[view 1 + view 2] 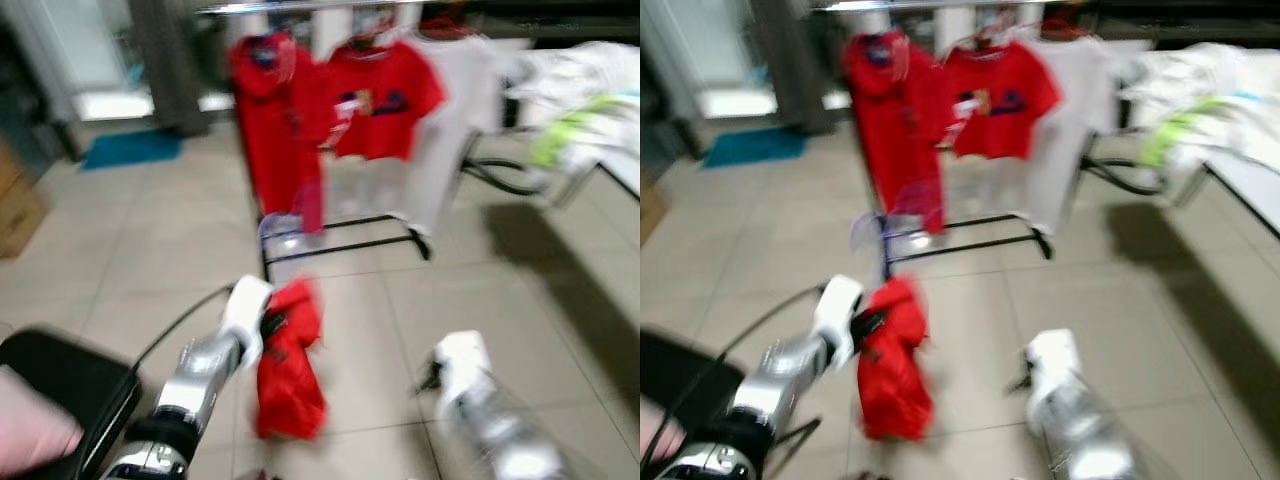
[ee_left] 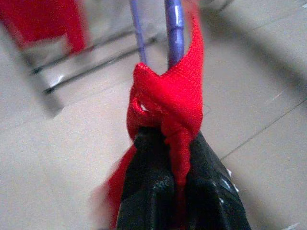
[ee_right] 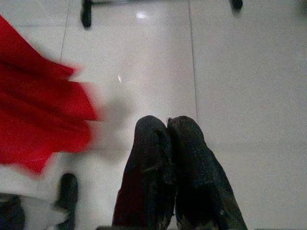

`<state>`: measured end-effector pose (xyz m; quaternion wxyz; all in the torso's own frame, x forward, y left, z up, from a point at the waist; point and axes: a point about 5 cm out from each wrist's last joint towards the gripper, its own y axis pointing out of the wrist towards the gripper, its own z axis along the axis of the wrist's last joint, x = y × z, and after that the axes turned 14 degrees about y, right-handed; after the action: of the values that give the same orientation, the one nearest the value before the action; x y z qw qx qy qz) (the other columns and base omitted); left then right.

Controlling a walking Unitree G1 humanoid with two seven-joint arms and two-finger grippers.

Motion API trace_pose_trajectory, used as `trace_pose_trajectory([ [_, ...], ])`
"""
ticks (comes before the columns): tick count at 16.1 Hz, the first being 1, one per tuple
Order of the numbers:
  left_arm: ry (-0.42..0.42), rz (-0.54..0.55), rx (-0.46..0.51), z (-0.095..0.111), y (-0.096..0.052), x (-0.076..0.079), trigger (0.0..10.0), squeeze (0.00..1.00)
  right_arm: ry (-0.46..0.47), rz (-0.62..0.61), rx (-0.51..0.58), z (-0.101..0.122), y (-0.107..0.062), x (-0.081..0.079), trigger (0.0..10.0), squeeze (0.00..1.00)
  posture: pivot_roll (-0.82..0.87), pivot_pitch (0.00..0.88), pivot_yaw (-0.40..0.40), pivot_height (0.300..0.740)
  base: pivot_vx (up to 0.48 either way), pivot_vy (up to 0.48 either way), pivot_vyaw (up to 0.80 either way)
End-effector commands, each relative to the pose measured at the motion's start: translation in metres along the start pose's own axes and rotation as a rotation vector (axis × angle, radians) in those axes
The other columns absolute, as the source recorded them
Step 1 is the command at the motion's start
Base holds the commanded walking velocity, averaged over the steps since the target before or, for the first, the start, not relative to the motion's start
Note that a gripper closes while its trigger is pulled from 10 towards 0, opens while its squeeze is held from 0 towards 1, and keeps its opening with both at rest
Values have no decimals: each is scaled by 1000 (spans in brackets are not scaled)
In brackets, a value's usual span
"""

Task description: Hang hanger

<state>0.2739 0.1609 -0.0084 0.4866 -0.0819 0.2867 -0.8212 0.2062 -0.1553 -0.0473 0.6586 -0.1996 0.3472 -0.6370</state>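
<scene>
Right now I am carrying a crumpled red fabric garment (image 1: 288, 365) on its thin purple wire hanger (image 2: 173, 29), my left gripper (image 2: 178, 187) pinching a fold of the cloth and the hanger together, fingers closed tight on them. The garment is dangling straight down from the grip above the pale tiled floor (image 1: 480, 300). Ahead and higher is standing the black metal clothes rack (image 1: 340, 240), its top rail already bearing red and white shirts (image 1: 380, 100). The hanger's hook is pointing toward that rail, so my left arm is the nearer one. My right gripper (image 3: 168, 143) is hanging with fingers pressed together, holding nothing.
</scene>
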Motion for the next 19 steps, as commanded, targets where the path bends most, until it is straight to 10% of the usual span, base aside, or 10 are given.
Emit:
trace_pose_trajectory([
  [1,30,-9,-94,-24,-6,2,0,0,-18,52,-28,-8,3,-7,10000,0,-120,0,107,740,0,0,0],
  [2,-51,-99,-206,-56,-15,18,0,0,23,-44,-23,-7,6,9,10000,0,-157,0,138,740,0,0,0],
  [4,-278,100,-302,-87,-31,13,0,0,89,-143,-135,-25,5,36,10000,0,-202,0,177,740,0,0,0],
  [6,-398,287,-310,-91,-35,-1,0,0,-91,-191,-297,-54,-6,51,10000,0,-207,0,173,740,0,0,0],
  [9,-148,-49,-261,-65,-8,45,0,0,162,-267,-260,-79,-14,49,10000,0,-125,0,109,740,0,0,0],
  [12,-204,-12,-347,-90,-19,61,0,0,124,-238,-328,-99,-21,43,10000,0,-63,0,42,740,0,0,0],
  [15,-410,126,-338,-112,-38,52,0,0,33,-203,-269,-69,-7,43,10000,0,10,0,-49,740,0,0,0],
  [16,-477,300,-302,-114,-43,35,0,0,41,-169,-87,-31,5,41,10000,0,22,0,-74,740,0,0,0],
  [19,-434,406,-155,-85,-34,4,667,0,-134,19,175,46,21,14,10000,0,34,0,-122,740,0,0,0],
])
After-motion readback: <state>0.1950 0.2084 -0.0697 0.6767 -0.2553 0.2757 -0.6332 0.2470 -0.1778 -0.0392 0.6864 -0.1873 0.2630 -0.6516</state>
